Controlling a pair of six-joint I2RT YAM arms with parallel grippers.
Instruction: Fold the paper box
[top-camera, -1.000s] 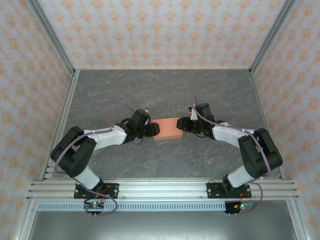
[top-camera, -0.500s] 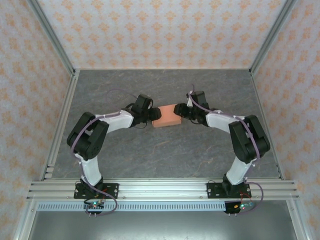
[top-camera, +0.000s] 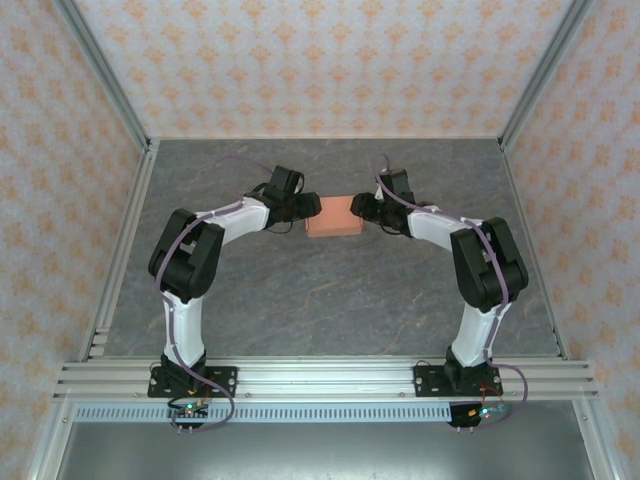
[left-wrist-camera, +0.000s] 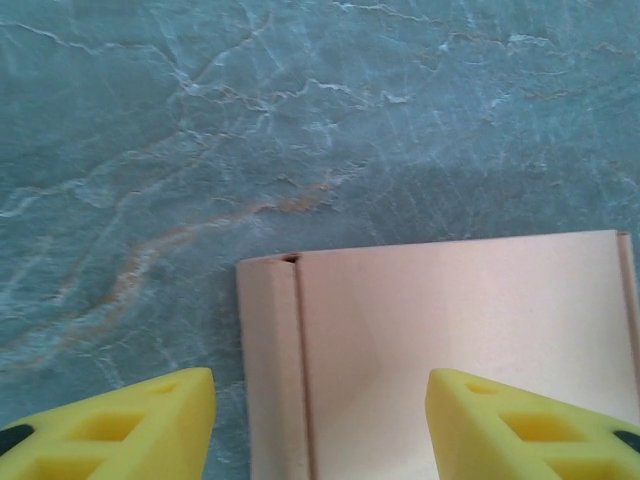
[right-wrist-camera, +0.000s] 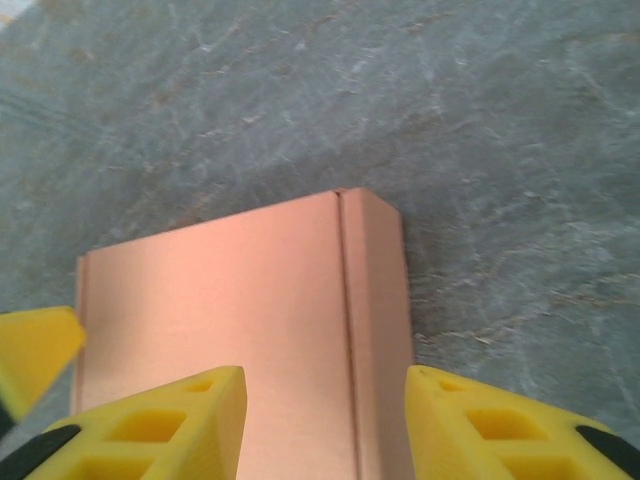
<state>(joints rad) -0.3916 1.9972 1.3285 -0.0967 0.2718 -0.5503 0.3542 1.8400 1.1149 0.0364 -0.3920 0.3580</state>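
The paper box (top-camera: 331, 216) is a flat salmon-orange rectangle lying on the grey marbled table, with a folded strip along each short end. My left gripper (top-camera: 308, 208) is at its left end, fingers apart. In the left wrist view one yellow finger (left-wrist-camera: 150, 425) is over the table and the other (left-wrist-camera: 520, 420) over the box (left-wrist-camera: 450, 330), straddling the creased edge. My right gripper (top-camera: 357, 207) is at the right end, also open. Its fingers (right-wrist-camera: 170, 425) straddle the right crease of the box (right-wrist-camera: 230, 310). Neither gripper clamps anything.
The table (top-camera: 330, 300) is walled by patterned panels, with metal rails at the sides and the near edge. Both arms reach inward toward the middle of the table. The left gripper's yellow fingertip (right-wrist-camera: 35, 345) shows beyond the box in the right wrist view.
The box has shifted away from the arm bases toward the far side of the table. Both grippers have moved with it and stay at its two ends; both arms are stretched out further.
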